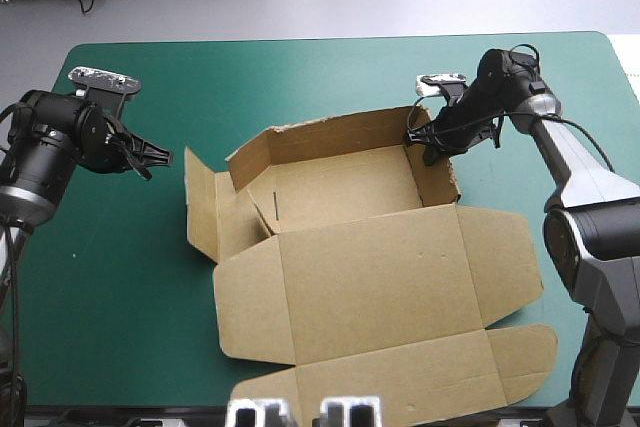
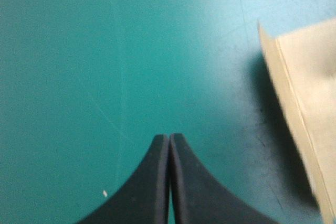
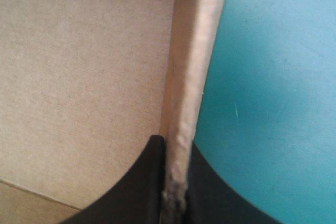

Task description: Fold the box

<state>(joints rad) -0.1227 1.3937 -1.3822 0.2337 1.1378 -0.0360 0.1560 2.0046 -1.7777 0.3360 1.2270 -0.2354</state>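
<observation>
Box [image 1: 370,277]: brown board, centre-right of tabletop [image 1: 120,277], half built. Long axis runs far-to-near, skewed a bit so the near end swings right. Tray end points to the far edge, opening up. The lid [image 1: 375,282] lies flat towards the near edge, w/ the tuck flap [image 1: 400,377] reaching the near edge.

Far wall [image 1: 320,142] is raised, its top edge ragged. Right wall [image 1: 440,182] is raised too. Left flaps [image 1: 205,212] are splayed outward, not tucked.

Right pincer [image 1: 415,137] comes in from the far right and is clamped on the top of the right wall, close to the far-right corner. In the right wrist view the wall's edge [image 3: 191,66] runs straight out from between the black fingers [image 3: 149,182], tray floor on one side, teal-green cover on the other.

Left pincer [image 1: 166,157] is clenched on nothing, fingers meeting in one point [image 2: 169,139]. It's over bare cover left of the box, pointing right at it, apart from the left flaps. One flap edge [image 2: 310,103] shows ahead and to one side in the left wrist view.

Cover [image 2: 105,51]: teal-green, faint pale scratches, one tiny white speck [image 2: 104,193] just beside the left pincer.
</observation>
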